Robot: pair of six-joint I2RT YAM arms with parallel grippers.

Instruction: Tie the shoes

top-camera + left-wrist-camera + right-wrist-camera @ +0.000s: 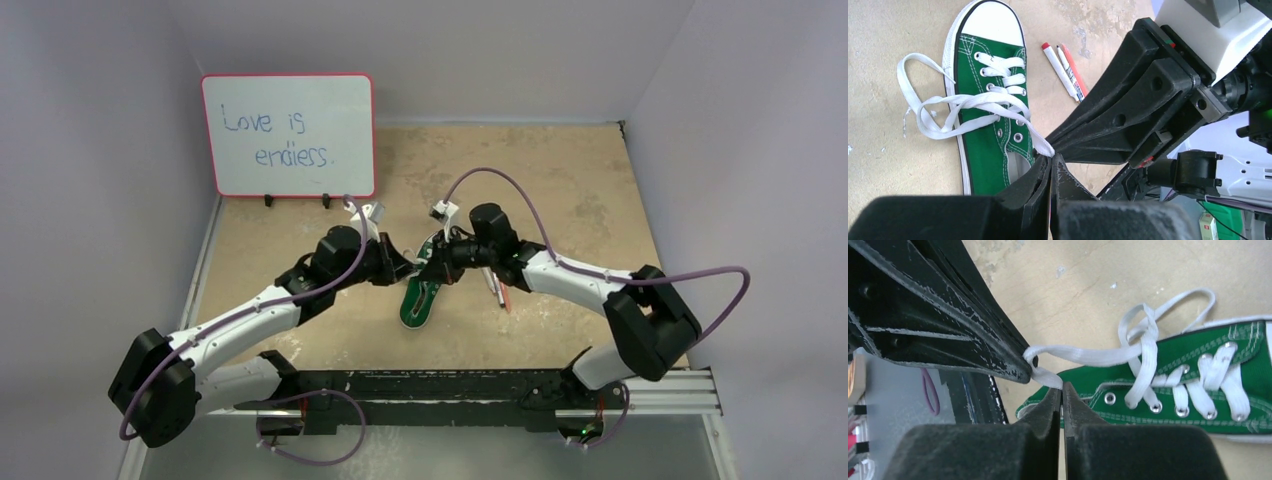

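Words in blue on the board (288, 135) say "Love is endless." The board is white with a pink rim and stands well beyond the toe end of the shoe (980, 145). The shoe is green cloth with white stitches, shiny metal rings round the lace holes, a smooth white rubber toe and a white edge round the sole. It lies flat on its sole on the tan, rough, speckled table (560, 190).

The flat white lace (979, 98) is threaded up the shoe and crossed over itself. Loose loops spill off one side of the shoe. One strand runs back over the shoe's opening. There the left claw (1050, 162) is squeezed together on the lace. The right claw (1062, 392) is pinched on the same strand, tip to tip with the left one. Both claws are black and wedge-shaped, with scuffed edges.

Three thin pens (1063, 75), one white with a red cap, another white and one red, lie side by side near the shoe's front half, not touching it.
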